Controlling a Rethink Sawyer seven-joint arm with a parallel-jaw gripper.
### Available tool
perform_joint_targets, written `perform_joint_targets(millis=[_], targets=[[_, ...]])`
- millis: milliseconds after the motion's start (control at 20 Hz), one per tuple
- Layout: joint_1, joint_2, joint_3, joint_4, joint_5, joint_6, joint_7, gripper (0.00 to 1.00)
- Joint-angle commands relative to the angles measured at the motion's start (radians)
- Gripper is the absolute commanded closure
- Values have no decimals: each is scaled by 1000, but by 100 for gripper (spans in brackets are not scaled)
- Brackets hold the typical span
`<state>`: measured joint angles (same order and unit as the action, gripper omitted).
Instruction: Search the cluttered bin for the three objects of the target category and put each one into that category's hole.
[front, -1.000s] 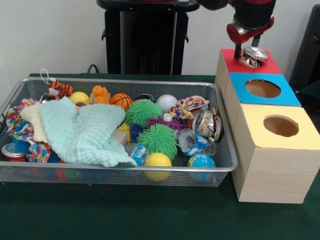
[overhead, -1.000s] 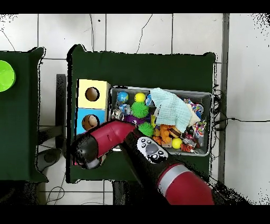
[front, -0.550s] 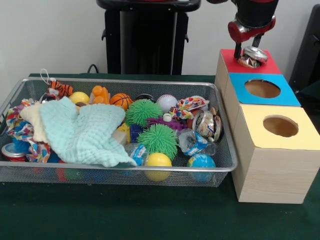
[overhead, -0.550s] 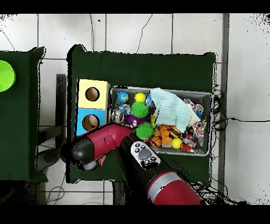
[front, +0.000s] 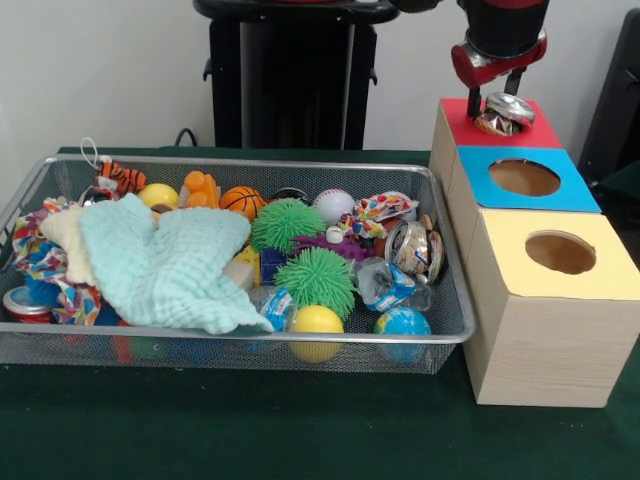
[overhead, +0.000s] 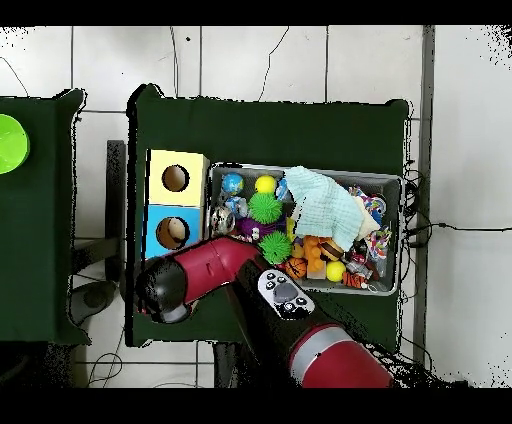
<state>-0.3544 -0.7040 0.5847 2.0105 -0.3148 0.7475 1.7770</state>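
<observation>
Your tool sits over the red-topped box, its prongs parted around a crushed can resting at that box's hole. You see another crushed can lying in the wire bin, at the end nearest the boxes.

Desk covering: a dark green cloth is spread over the desk, below the jaws.
Second desk: another green-covered desk is seen well apart from the jaws, across a gap of floor.
Green disc: a bright green round object lies on that second desk.
Floor: pale tiles are crossed by thin cables.
</observation>
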Motion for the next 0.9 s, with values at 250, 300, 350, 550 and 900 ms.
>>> perform_joint_targets(millis=[250,300,350,550,900], targets=[[9,275,-104,-163,-212,-822,113,100],[20,267,-113,-163,-216,-823,117,100],[26,262,-117,-163,-217,-824,120,100],[38,263,-115,-147,-186,-906,145,100],[-150,406,129,-71,-235,-1379,99,100]])
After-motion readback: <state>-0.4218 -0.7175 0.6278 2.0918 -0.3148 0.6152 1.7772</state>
